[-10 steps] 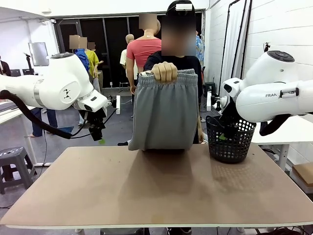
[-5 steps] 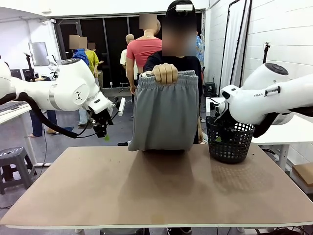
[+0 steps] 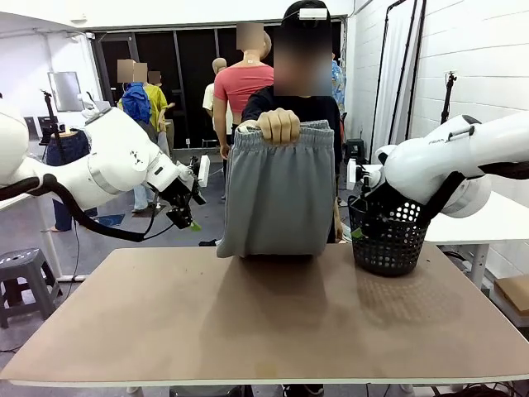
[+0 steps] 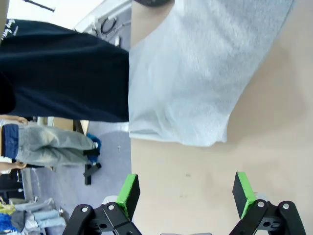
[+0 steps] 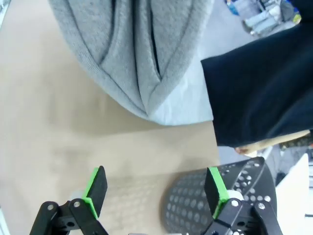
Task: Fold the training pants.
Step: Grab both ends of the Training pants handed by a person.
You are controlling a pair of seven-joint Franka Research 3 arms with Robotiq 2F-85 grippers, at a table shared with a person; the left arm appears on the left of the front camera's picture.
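A person's hand holds the light grey training pants up by the gathered waistband at the far edge of the table. Their lower end hangs just above the tabletop. My left gripper hovers open to the left of the pants, above the table's far left edge. In the left wrist view the pants hang ahead of the open left gripper. My right gripper is open between the pants and the basket. The right wrist view has the pants' folded lower end beyond the open right gripper.
A black perforated basket stands at the table's far right, close to my right gripper, and its rim lies under the right finger in the right wrist view. The person in a dark shirt stands behind the pants. The near tabletop is bare.
My left arm has swung right and closer to the pants. My right arm has dropped and shifted left beside the basket. The person holds the pants still.
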